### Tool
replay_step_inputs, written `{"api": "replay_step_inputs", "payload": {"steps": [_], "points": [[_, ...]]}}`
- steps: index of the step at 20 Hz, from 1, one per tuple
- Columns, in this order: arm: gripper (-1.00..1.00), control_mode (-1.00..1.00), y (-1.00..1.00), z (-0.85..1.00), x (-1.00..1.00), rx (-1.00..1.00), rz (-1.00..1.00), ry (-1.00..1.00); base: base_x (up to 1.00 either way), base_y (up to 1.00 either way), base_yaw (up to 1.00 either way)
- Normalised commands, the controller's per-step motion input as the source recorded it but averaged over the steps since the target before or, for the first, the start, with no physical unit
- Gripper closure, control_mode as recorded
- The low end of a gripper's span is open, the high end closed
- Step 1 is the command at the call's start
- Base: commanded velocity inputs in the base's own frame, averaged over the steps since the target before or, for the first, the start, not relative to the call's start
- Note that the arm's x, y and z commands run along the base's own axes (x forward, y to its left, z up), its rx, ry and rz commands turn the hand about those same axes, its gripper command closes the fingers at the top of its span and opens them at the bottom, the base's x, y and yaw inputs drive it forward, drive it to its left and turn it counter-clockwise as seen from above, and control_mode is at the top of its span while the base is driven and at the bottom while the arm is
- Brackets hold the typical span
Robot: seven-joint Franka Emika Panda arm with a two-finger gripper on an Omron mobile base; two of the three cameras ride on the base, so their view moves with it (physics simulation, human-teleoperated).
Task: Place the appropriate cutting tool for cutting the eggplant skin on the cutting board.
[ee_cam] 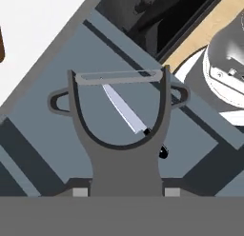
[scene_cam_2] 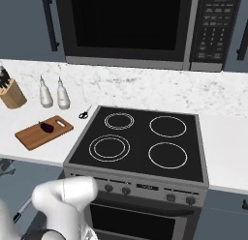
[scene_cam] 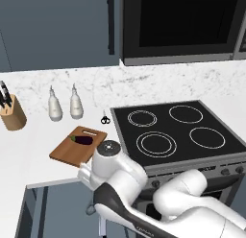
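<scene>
The cutting tool, a dull-grey peeler [ee_cam: 125, 156], stands upright in the hand view with its forked head up, and my gripper [ee_cam: 126, 192] is shut on its handle. Through the fork I see the black-handled knife [ee_cam: 125, 111] lying further off on a blue-grey surface. The brown cutting board [scene_cam: 67, 153] [scene_cam_2: 31, 136] lies on the white counter left of the stove, with the dark-purple eggplant [scene_cam: 81, 139] [scene_cam_2: 46, 127] on its far end. My arm bends low in front of the counter, below the board's near edge.
Small black scissors [scene_cam: 104, 119] [scene_cam_2: 85, 113] lie between board and stove [scene_cam: 178, 131] [scene_cam_2: 140, 142]. Two white bottles [scene_cam: 55, 106] [scene_cam_2: 45, 94] and a knife block [scene_cam: 12, 114] [scene_cam_2: 10, 94] stand at the back left. Microwave [scene_cam_2: 126, 28] hangs above.
</scene>
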Motion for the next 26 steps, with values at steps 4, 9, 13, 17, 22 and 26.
{"api": "replay_step_inputs", "payload": {"steps": [4,9,13,17,22,26], "points": [[1.00,-1.00,-0.71,0.87,0.19,0.09,-0.06,-0.09,0.00,0.00,0.00],[1.00,-1.00,-0.56,0.76,0.54,0.12,-0.06,-0.02,0.00,0.00,0.00],[1.00,-1.00,-0.33,0.63,0.83,0.05,-0.02,0.01,0.00,0.00,0.00],[1.00,-1.00,-0.16,0.47,0.83,0.00,-0.04,0.00,0.00,0.00,0.00],[1.00,-1.00,0.00,0.21,0.94,0.00,-0.01,0.04,0.00,0.00,0.00],[1.00,-1.00,0.03,0.00,0.82,0.00,0.00,0.04,0.00,0.00,0.00]]}}
